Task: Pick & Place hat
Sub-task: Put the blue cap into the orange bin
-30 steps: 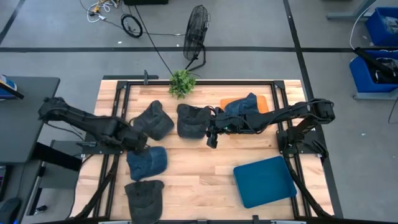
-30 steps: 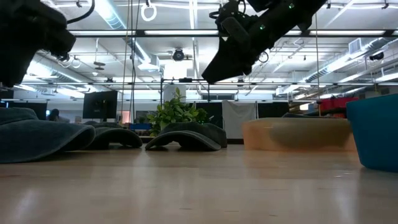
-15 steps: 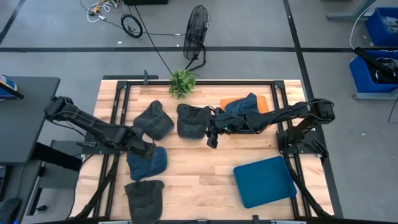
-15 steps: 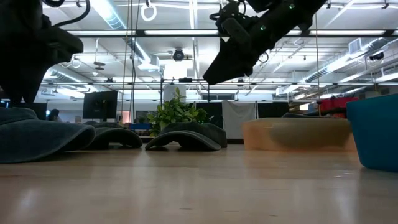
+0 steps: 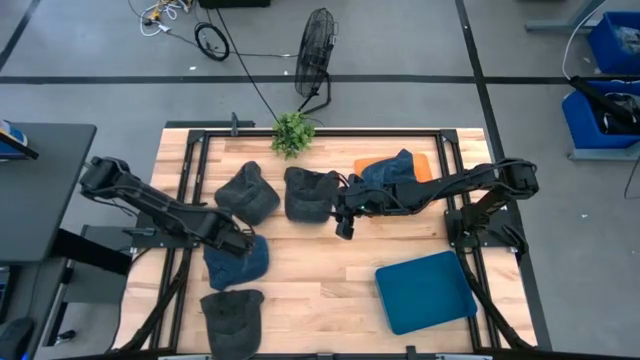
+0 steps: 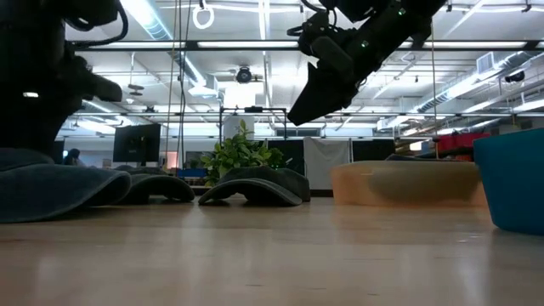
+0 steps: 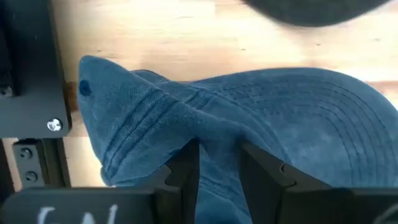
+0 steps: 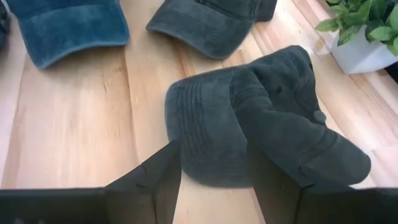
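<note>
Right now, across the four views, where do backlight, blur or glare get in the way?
Low view: ceiling lights backlight both arms into silhouettes, and the near tabletop is soft. High view: even light, no glare. Left wrist view: sharp on the blue hat below the left end effector fingers. Right wrist view: dark hat clear, own fingers slightly blurred.

This is a robotics lab inside a large, open workspace. The counter has a light wooden top fixed on a black metal frame, and two dark robot arms are mounted at its sides. Around it the floor is grey concrete marked with black tape lines. On the floor stand a black fan, loose cables and blue storage bins. Looking across the counter, I see a high ceiling with long tube lights, bare pipes, and a dark monitor on a desk far behind.
</note>
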You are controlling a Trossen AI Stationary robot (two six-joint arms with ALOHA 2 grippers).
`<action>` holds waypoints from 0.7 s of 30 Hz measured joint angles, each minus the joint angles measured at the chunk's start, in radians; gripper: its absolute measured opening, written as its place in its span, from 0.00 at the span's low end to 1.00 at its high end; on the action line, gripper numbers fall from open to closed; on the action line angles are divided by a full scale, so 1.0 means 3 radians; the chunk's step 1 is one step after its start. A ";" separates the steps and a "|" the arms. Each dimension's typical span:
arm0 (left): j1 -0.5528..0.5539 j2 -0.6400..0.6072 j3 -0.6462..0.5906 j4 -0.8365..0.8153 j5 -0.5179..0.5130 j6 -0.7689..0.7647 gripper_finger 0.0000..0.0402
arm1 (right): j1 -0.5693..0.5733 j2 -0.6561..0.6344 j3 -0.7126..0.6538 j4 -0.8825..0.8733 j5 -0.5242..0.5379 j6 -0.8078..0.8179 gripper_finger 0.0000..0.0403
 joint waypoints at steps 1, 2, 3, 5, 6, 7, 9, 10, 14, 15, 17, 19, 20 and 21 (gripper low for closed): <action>0.0000 0.0043 0.0000 0.0021 -0.0001 -0.0015 0.27 | 0.0000 0.0000 0.0000 -0.0003 0.0000 -0.0031 0.46; 0.0000 0.0080 0.0000 0.0040 0.0000 -0.0020 0.27 | 0.0000 0.0000 0.0000 -0.0005 0.0000 -0.0068 0.46; 0.0000 0.0119 0.0000 0.0062 -0.0001 -0.0021 0.27 | 0.0001 0.0000 0.0000 -0.0007 0.0000 -0.0105 0.46; 0.0001 0.0202 0.0000 0.0110 -0.0001 -0.0040 0.27 | 0.0000 0.0000 0.0000 -0.0007 -0.0001 -0.0144 0.46; 0.0000 0.0237 0.0001 0.0122 -0.0001 -0.0056 0.27 | 0.0001 0.0000 0.0000 -0.0007 0.0000 -0.0145 0.46; 0.0001 0.0276 0.0004 0.0131 -0.0002 -0.0047 0.27 | 0.0000 0.0000 0.0000 -0.0007 0.0000 -0.0146 0.46; 0.0001 0.0338 0.0004 0.0143 -0.0004 0.0039 0.27 | 0.0000 0.0000 0.0000 -0.0008 0.0000 -0.0146 0.46; 0.0001 0.0367 0.0004 0.0152 -0.0006 0.0087 0.26 | 0.0001 0.0000 0.0000 -0.0008 0.0000 -0.0146 0.46; 0.0001 0.0411 0.0005 0.0176 -0.0034 0.0300 0.14 | 0.0001 0.0000 0.0000 -0.0006 -0.0001 -0.0112 0.46; 0.0000 0.0410 0.0005 0.0182 -0.0063 0.0404 0.09 | 0.0001 0.0000 0.0000 -0.0008 -0.0001 -0.0093 0.46; 0.0000 0.0410 0.0004 0.0215 -0.0209 0.0557 0.03 | 0.0003 0.0000 0.0000 -0.0010 -0.0001 -0.0037 0.46; 0.0001 0.0409 0.0003 0.0260 -0.0402 0.0721 0.02 | 0.0003 0.0000 0.0000 -0.0016 -0.0001 -0.0028 0.46; 0.0001 0.0402 0.0003 0.0301 -0.0488 0.0802 0.01 | 0.0003 0.0000 0.0000 -0.0016 -0.0001 -0.0028 0.46; 0.0002 0.0398 0.0006 0.0346 -0.0572 0.0908 0.01 | 0.0003 0.0000 0.0000 -0.0017 -0.0001 -0.0027 0.46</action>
